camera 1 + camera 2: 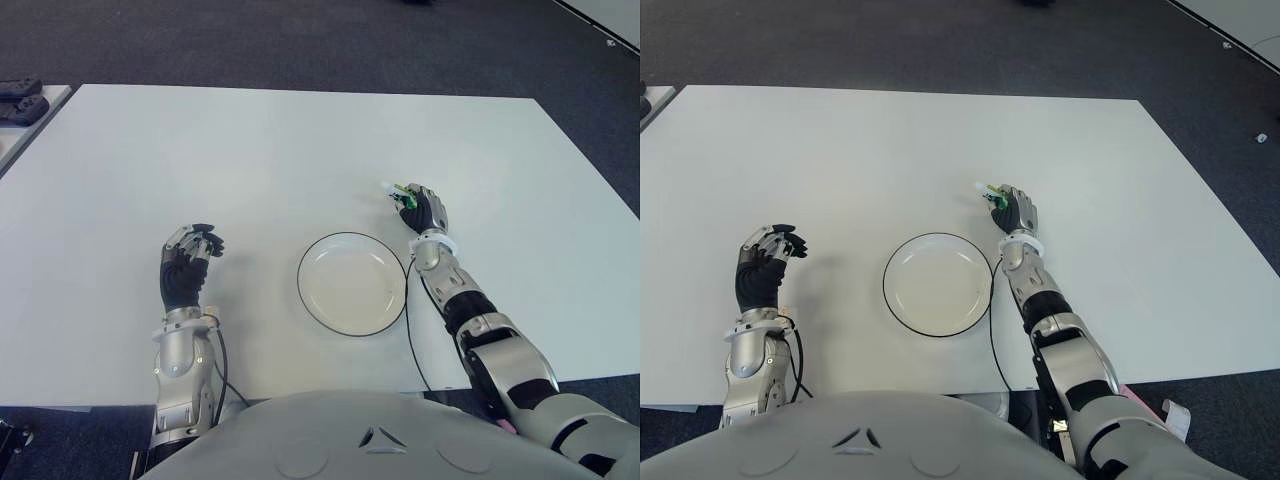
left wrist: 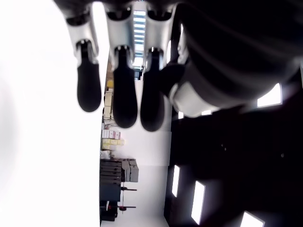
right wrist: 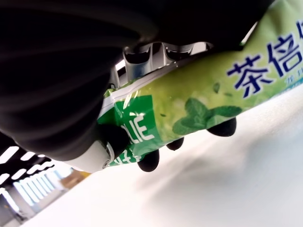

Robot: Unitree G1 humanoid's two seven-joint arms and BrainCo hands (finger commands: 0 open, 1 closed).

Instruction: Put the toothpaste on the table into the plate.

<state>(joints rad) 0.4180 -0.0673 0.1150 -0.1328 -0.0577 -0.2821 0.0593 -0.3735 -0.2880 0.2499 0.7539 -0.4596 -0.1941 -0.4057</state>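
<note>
My right hand (image 1: pixel 420 208) is just beyond the right rim of the white, dark-rimmed plate (image 1: pixel 352 284), over the table. Its fingers are shut on the green and white toothpaste tube (image 3: pixel 189 106), whose white end (image 1: pixel 390 188) sticks out to the left of the hand. In the right wrist view the fingertips (image 3: pixel 148 161) wrap under the tube, just above the table top. The plate holds nothing. My left hand (image 1: pixel 188 262) shows to the left of the plate with its fingers curled and nothing in them.
The white table (image 1: pixel 280 150) spreads wide behind and beside the plate. A black cable (image 1: pixel 410 330) runs along the plate's right side to the table's near edge. Dark objects (image 1: pixel 20 100) lie on another surface at the far left.
</note>
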